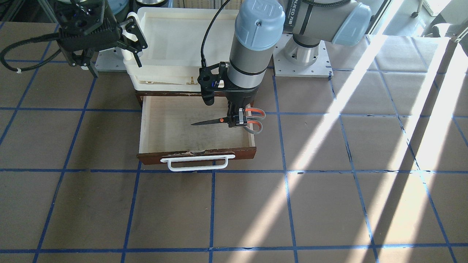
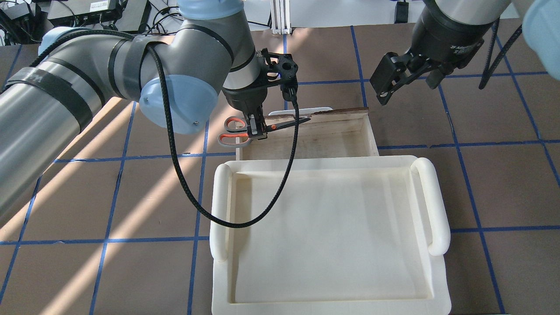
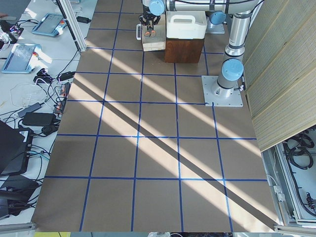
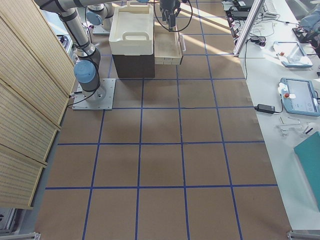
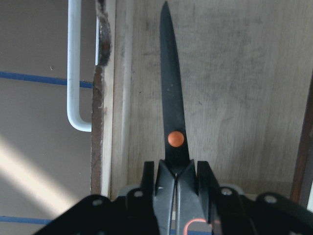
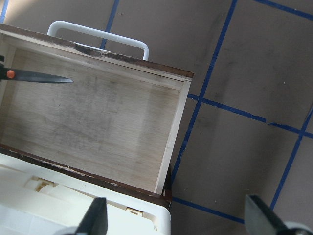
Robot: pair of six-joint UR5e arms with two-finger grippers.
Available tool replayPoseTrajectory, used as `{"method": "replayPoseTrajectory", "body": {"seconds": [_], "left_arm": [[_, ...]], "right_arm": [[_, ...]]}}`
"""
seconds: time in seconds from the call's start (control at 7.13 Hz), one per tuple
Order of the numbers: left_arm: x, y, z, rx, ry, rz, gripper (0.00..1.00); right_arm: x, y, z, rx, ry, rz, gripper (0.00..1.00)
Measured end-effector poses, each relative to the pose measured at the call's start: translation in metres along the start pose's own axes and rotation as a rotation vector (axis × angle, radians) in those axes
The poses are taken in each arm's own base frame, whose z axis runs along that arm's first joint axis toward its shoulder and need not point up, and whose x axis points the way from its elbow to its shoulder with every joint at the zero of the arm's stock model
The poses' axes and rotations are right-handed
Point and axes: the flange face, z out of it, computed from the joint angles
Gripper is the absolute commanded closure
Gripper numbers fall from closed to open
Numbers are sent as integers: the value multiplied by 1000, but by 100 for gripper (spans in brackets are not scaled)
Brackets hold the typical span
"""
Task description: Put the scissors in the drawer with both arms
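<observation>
Over drawer (image 1: 166, 126), left hand (image 1: 237, 122) gripping scissors (image 1: 210, 122), seemingly aloft, wrist view clearest

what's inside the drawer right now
Bare pale wood floor in the drawer, nothing lying on it. The scissors are held over it in the left gripper, blades above the floor, handles over the side wall. Its back end is hidden under the tray.
</observation>
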Motion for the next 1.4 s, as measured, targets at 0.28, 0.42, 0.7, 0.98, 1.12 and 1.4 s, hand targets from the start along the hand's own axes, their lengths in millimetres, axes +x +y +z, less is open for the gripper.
{"method": "replayPoseTrajectory", "body": {"seconds": [0.28, 0.42, 0.7, 0.98, 1.12, 1.4], "left_arm": [[3, -15, 23, -7, 36, 12, 100], [5, -23, 32, -13, 48, 10, 100], [9, -32, 46, -26, 67, 2, 100], [6, -36, 58, -30, 73, 2, 100], [4, -38, 62, -28, 70, 5, 94], [2, -40, 66, -25, 66, 4, 12]], "right_arm": [[3, 4, 1, -12, 44, 83, 0], [4, 4, 1, -13, 54, 93, 0], [5, 3, 1, -6, 54, 98, 0], [4, 3, 1, -1, 46, 98, 0], [3, 3, 1, -1, 46, 101, 0], [3, 3, 1, -1, 45, 123, 0]]}}
